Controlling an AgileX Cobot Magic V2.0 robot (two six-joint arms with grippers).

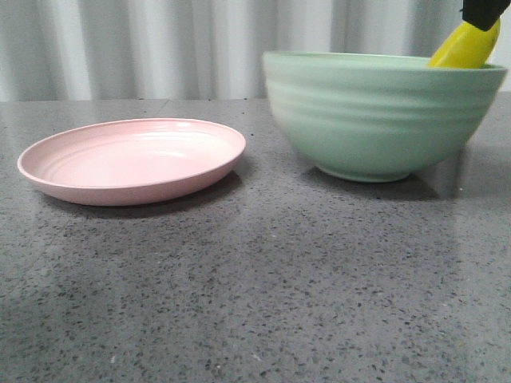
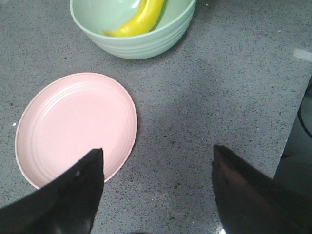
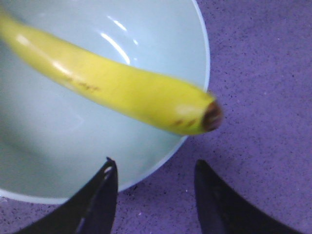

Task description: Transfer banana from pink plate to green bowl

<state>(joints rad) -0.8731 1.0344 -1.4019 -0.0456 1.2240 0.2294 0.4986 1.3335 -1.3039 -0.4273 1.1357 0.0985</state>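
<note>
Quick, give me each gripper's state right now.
Left gripper: open, holding nothing, above the pink plate's edge.
Right gripper: open, empty; the banana lies in the green bowl.

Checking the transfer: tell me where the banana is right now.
The banana lies inside the green bowl, one end leaning over its rim on the front view's right; the pink plate to the left is bare.

A shallow round pale-pink plate (image 1: 132,159) and a tall ribbed mint-green bowl (image 1: 375,120) stand near each other on the speckled grey bench (image 1: 263,287), with a narrow gap between them. A glossy yellow banana (image 1: 467,46) leans over the bowl's right rim, partly blocking the opening. In front of both, the bench lies open.
</note>
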